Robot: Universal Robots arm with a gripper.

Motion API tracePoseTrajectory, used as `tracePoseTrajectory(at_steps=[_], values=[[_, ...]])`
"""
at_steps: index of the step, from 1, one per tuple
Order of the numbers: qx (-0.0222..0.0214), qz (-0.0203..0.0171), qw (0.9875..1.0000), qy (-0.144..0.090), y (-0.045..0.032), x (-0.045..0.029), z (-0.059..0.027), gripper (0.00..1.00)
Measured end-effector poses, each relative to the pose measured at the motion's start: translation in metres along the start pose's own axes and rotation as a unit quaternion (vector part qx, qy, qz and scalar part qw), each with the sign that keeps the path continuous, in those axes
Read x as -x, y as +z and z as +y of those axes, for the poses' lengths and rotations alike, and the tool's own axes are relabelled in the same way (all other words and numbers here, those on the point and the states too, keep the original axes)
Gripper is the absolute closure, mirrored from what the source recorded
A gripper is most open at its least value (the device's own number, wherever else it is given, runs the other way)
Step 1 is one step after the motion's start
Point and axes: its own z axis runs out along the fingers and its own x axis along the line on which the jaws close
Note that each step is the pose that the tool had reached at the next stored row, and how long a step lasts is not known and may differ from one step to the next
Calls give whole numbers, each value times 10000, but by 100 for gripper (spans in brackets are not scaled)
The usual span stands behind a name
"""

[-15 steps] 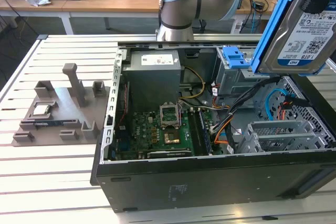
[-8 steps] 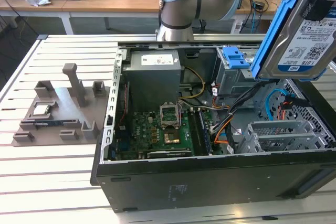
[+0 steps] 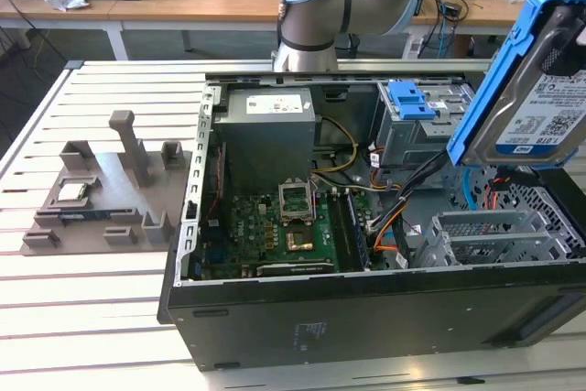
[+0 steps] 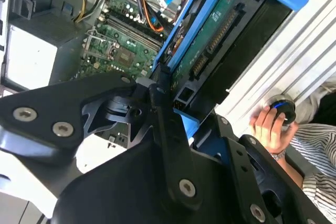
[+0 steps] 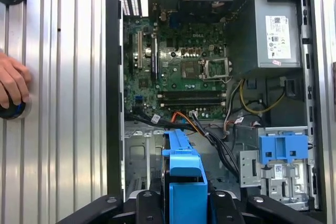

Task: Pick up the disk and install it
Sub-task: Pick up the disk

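While the open computer case (image 3: 366,318) lies on its side on the slatted worktop (image 3: 92,299), the hand (image 4: 177,103) is clamped on the disk (image 3: 540,89), its fingers pinching the blue carrier frame. The disk hangs tilted on edge in the air above the case's drive cage (image 3: 494,235), beside the motherboard (image 3: 275,226), toward the exterior view's right.
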Motion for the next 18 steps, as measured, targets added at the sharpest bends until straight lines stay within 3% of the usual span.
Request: tracePoseTrajectory(at_steps=[4, 12, 18], values=[[5, 1, 10000, -3, 109, -10, -131, 63], [15, 6, 10000, -67, 325, -49, -196, 63], [16, 9, 10000, -69, 458, -138, -217, 63]])
